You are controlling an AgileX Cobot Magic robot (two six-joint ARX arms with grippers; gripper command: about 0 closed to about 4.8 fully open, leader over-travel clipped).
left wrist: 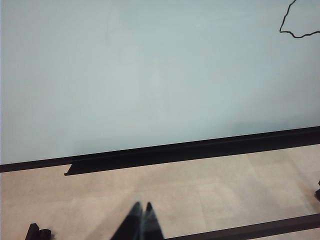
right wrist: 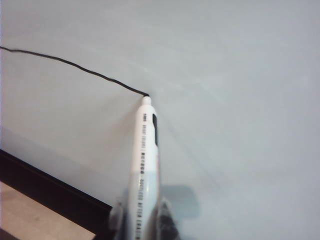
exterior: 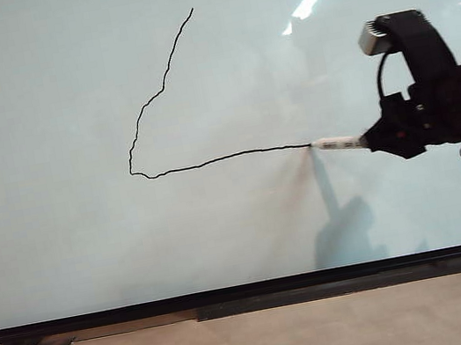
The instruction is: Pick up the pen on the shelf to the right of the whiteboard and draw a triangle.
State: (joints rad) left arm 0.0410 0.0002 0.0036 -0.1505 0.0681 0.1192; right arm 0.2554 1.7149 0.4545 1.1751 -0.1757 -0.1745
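Right gripper point(exterior: 372, 141) clamping pen point(exterior: 339, 143), tip at whiteboard point(exterior: 66, 255); half-drawn triangle point(exterior: 163, 86)

Lighting's bright and even on my end, pretty flat overall. The whiteboard point(exterior: 75, 253) is glossy and picks up long white ceiling-light streaks near its upper right corner, plus a small bright dot at its top edge. My right arm throws a soft grey shadow on the board just below the pen point(exterior: 339, 144), with faint streaks fanning out from the tip. In my right wrist view the pen's printing is fairly sharp, but my right jaws point(right wrist: 142, 222) clamped on it are blurry. My left jaws point(left wrist: 142, 220), pressed together, are a dark out-of-focus blob over the worktop point(left wrist: 225, 190).
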